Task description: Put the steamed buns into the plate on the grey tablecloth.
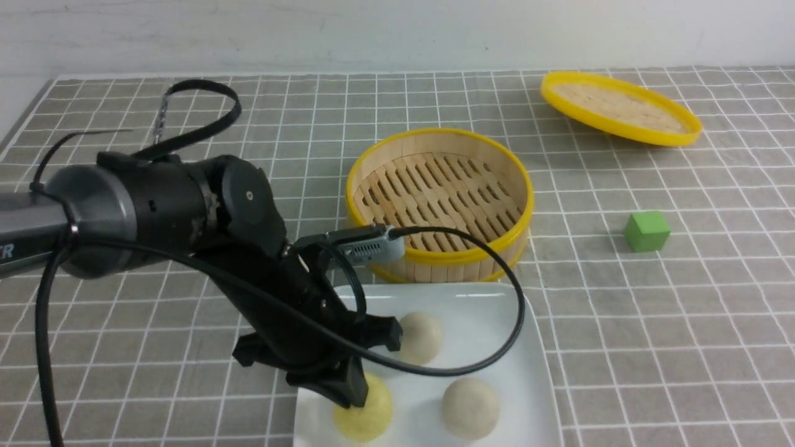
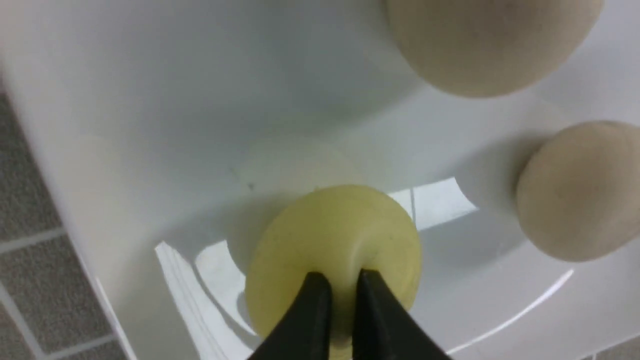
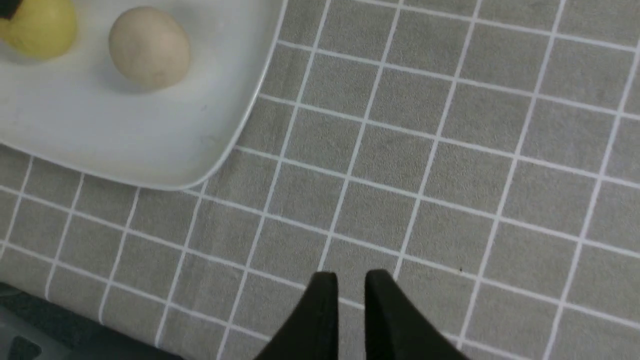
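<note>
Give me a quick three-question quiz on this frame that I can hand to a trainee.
1. How many steamed buns lie on the plate?
2. True or false: one bun sits inside the bamboo steamer.
3. The tips of the left gripper press on: A) the yellow bun; B) a cream bun; C) the green cube.

Key: 1. three; 2. false; 3. A
</note>
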Available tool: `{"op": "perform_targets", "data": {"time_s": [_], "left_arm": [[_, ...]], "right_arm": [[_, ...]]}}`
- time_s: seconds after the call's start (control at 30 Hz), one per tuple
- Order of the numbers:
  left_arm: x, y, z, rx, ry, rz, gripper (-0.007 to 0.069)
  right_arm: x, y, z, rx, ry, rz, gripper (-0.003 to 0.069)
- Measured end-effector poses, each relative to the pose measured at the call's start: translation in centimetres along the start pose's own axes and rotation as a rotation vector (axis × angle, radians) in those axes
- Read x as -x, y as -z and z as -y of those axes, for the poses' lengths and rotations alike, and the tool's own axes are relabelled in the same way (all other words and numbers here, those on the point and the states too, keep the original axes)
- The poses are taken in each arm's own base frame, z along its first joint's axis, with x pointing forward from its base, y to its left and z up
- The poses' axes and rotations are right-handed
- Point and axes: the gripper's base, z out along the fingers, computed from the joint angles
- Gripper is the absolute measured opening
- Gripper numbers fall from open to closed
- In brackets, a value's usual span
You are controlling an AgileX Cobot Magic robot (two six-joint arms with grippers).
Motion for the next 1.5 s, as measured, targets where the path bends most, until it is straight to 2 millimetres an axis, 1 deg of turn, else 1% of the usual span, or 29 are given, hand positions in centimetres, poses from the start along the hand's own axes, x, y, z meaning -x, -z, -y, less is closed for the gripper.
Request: {"op": "perform_targets", "data": {"time_s": [0.07, 0.1, 0.13, 0.17, 0.23, 0.27, 0.3, 0.37, 0.43, 0.47, 0.5, 0.53, 0.6, 0.67, 0.7, 0.73, 0.77, 0.83, 0.9, 0.97, 1.0, 1.03, 1.07, 1.2, 1.27, 1.37, 1.5], "left_arm": [[0.2, 0.1, 0.1, 0.000, -0.003, 0.012, 0.0134], [0.2, 0.1, 0.1, 0.001, -0.005, 0.013, 0.0139], [0.5, 0.3, 0.2, -0.002, -0.009, 0.026, 0.0199], [0.5, 0.3, 0.2, -0.002, -0.009, 0.028, 0.0206], [1.0, 0.8, 0.6, -0.008, -0.018, 0.051, 0.0305], [1.1, 0.8, 0.6, -0.009, -0.018, 0.053, 0.0312], [1.4, 1.4, 0.9, -0.014, -0.029, 0.076, 0.0373], [1.6, 2.4, 1.3, -0.021, -0.045, 0.110, 0.0415], [1.7, 3.9, 1.8, -0.026, -0.071, 0.158, 0.0449], [1.7, 4.8, 2.0, -0.025, -0.088, 0.184, 0.0457], [1.7, 5.1, 2.1, -0.023, -0.095, 0.194, 0.0459], [1.6, 6.0, 2.3, -0.020, -0.113, 0.222, 0.0463], [1.1, 7.9, 2.6, -0.004, -0.154, 0.279, 0.0464], [0.6, 9.0, 2.7, 0.008, -0.178, 0.311, 0.0459], [0.5, 9.2, 2.7, 0.010, -0.183, 0.318, 0.0456], [0.3, 9.9, 2.7, 0.015, -0.196, 0.336, 0.0444], [0.1, 10.2, 2.8, 0.016, -0.201, 0.344, 0.0434], [-0.2, 10.8, 2.9, 0.015, -0.208, 0.358, 0.0401], [-0.3, 11.0, 2.9, 0.017, -0.212, 0.362, 0.0360], [-0.3, 11.0, 2.9, 0.017, -0.213, 0.362, 0.0296], [-0.3, 11.0, 2.9, 0.017, -0.213, 0.362, 0.0290], [-0.3, 11.0, 2.9, 0.018, -0.214, 0.361, 0.0230], [-0.3, 11.0, 2.9, 0.018, -0.214, 0.361, 0.0209], [-0.3, 11.1, 2.9, 0.025, -0.238, 0.373, 0.0082], [-0.2, 11.1, 2.9, 0.025, -0.242, 0.384, 0.0033], [0.0, 11.2, 2.9, 0.023, -0.245, 0.407, 0.0002], [0.3, 11.3, 3.0, 0.020, -0.245, 0.441, 0.0002]], "right_arm": [[-1.0, 1.0, -0.1, -0.007, -0.014, -0.006, 0.0088], [-1.1, 1.1, -0.1, -0.009, -0.018, -0.006, 0.0088], [-2.0, 1.9, -0.1, -0.023, -0.031, 0.011, 0.0058], [-2.1, 2.1, 0.0, -0.027, -0.035, 0.019, 0.0055], [-3.3, 3.4, 0.0, -0.049, -0.055, 0.096, 0.0002], [-3.4, 3.5, 0.1, -0.053, -0.056, 0.103, -0.0003], [-4.5, 4.5, 0.1, -0.063, -0.061, 0.165, -0.0015], [-5.4, 5.3, 0.1, -0.071, -0.056, 0.216, -0.0017], [-6.9, 6.2, 0.1, -0.075, -0.040, 0.310, -0.0017], [-7.7, 6.3, 0.2, -0.070, -0.033, 0.377, -0.0017], [-7.8, 6.3, 0.2, -0.069, -0.031, 0.390, -0.0017], [-8.3, 6.1, 0.3, -0.062, -0.026, 0.473, -0.0017], [-8.8, 5.1, 0.6, -0.050, -0.019, 0.622, -0.0015], [-8.7, 3.7, 1.0, -0.047, -0.010, 0.723, -0.0015], [-8.6, 3.5, 1.0, -0.048, -0.008, 0.731, -0.0015], [-8.4, 2.0, 1.4, -0.056, 0.011, 0.774, -0.0015], [-8.1, 1.5, 1.5, -0.061, 0.026, 0.817, -0.0015], [-7.7, 0.1, 1.9, -0.081, 0.068, 0.882, -0.0014], [-7.6, -0.7, 2.1, -0.099, 0.101, 0.933, -0.0012], [-7.4, -1.0, 2.2, -0.111, 0.122, 0.976, -0.0012], [-7.4, -1.0, 2.2, -0.112, 0.123, 0.978, -0.0012], [-7.4, -1.0, 2.2, -0.114, 0.128, 0.991, -0.0010], [-7.4, -1.0, 2.2, -0.114, 0.128, 0.991, -0.0010], [-7.6, -1.4, 2.3, -0.115, 0.126, 0.950, -0.0009], [-7.8, -1.7, 2.4, -0.116, 0.125, 0.923, -0.0008], [-8.0, -1.9, 2.4, -0.116, 0.124, 0.890, -0.0006], [-8.1, -2.1, 2.4, -0.116, 0.123, 0.871, -0.0004]]}}
